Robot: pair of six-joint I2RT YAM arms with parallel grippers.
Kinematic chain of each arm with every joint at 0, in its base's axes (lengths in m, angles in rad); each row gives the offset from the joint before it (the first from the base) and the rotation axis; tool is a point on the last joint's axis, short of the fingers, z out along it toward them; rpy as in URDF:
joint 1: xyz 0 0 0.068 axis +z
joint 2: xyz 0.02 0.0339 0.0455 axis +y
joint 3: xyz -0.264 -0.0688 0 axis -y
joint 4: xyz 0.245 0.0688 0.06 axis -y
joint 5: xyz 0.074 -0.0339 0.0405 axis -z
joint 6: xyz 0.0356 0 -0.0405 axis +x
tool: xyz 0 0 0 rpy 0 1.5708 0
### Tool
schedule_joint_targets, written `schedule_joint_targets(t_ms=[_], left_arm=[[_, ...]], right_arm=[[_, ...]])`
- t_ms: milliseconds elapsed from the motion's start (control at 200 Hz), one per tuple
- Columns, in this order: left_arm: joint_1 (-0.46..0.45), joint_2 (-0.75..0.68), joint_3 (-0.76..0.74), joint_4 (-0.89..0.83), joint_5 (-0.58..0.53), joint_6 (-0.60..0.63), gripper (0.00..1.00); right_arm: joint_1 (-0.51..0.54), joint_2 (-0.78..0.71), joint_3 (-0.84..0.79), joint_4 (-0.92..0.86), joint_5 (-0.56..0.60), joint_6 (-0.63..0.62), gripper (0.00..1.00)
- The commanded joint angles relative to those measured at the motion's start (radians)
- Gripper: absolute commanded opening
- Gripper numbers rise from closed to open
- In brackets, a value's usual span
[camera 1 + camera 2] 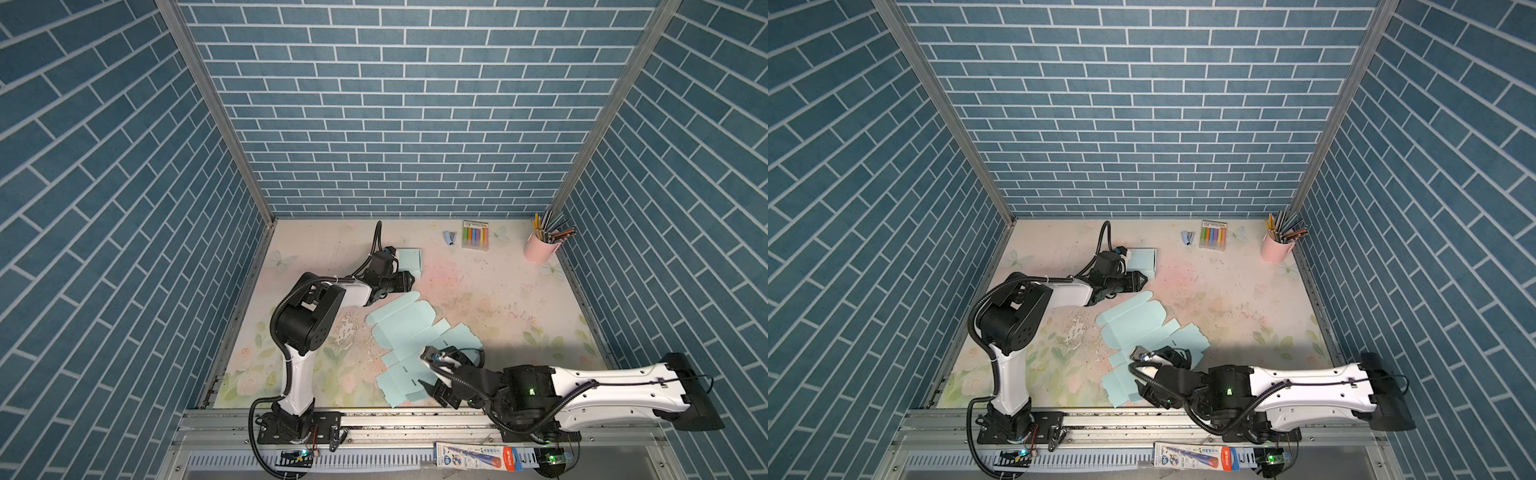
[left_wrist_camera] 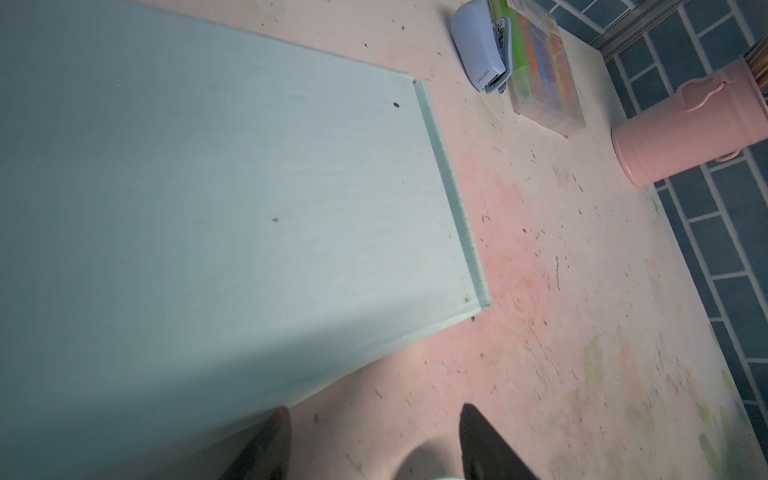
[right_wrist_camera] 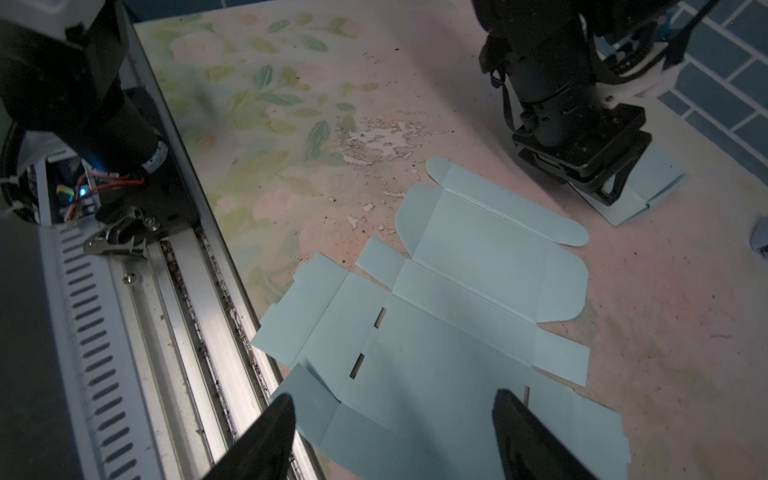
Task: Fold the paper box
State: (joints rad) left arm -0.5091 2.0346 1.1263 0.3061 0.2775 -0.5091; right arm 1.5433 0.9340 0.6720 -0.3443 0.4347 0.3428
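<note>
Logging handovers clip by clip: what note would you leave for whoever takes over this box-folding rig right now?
Left pincer: open, empty, beside the folded box at the far middle of the table.
Right pincer: open, empty, over the front part of the flat blank.
Done: one light-blue box looks folded.
Left to do: the blank lies fully flat at centre front, no flap raised, so all its folds remain.

The left arm [image 1: 357, 293] reaches far from its base, elbow bent, the left end effector [image 2: 374, 409] angled down with jaws parted. The right arm [image 1: 602, 382] lies low, stretched toward the middle, the right end effector [image 3: 392, 392] spread wide, empty.
</note>
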Motion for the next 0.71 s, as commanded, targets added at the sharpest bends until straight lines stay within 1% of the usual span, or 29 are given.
schedule_joint_targets(t_ms=[0, 105, 195, 285, 390, 440, 505, 590, 650, 700], left_arm=[[0.003, 0.038, 0.071, -0.016, -0.054, -0.008, 0.65], [0.009, 0.088, 0.148, -0.038, -0.057, -0.011, 0.65], [0.016, 0.127, 0.197, -0.048, -0.059, -0.015, 0.64], [0.024, 0.148, 0.230, -0.053, -0.061, -0.020, 0.64], [0.032, 0.151, 0.243, -0.051, -0.049, -0.025, 0.64], [0.034, 0.127, 0.221, -0.039, -0.057, -0.022, 0.64], [0.028, 0.066, 0.151, -0.007, -0.068, -0.017, 0.64], [0.027, -0.026, 0.045, 0.046, -0.052, -0.027, 0.66], [0.022, -0.113, -0.042, 0.081, -0.043, -0.033, 0.68], [0.012, -0.191, -0.110, 0.098, -0.043, -0.029, 0.70]], right_arm=[[-0.055, -0.112, -0.012, -0.099, -0.012, 0.282, 0.76], [-0.112, -0.224, -0.030, -0.175, -0.038, 0.436, 0.77], [-0.162, -0.276, -0.046, -0.212, -0.106, 0.511, 0.78], [-0.200, -0.263, -0.037, -0.252, -0.177, 0.543, 0.79], [-0.255, -0.184, -0.006, -0.310, -0.262, 0.575, 0.79], [-0.286, -0.159, -0.009, -0.311, -0.309, 0.600, 0.79], [-0.319, -0.161, -0.043, -0.249, -0.374, 0.648, 0.79], [-0.338, -0.194, -0.121, -0.136, -0.446, 0.755, 0.79], [-0.338, -0.224, -0.184, -0.074, -0.483, 0.851, 0.79], [-0.339, -0.257, -0.243, -0.010, -0.526, 0.899, 0.77]])
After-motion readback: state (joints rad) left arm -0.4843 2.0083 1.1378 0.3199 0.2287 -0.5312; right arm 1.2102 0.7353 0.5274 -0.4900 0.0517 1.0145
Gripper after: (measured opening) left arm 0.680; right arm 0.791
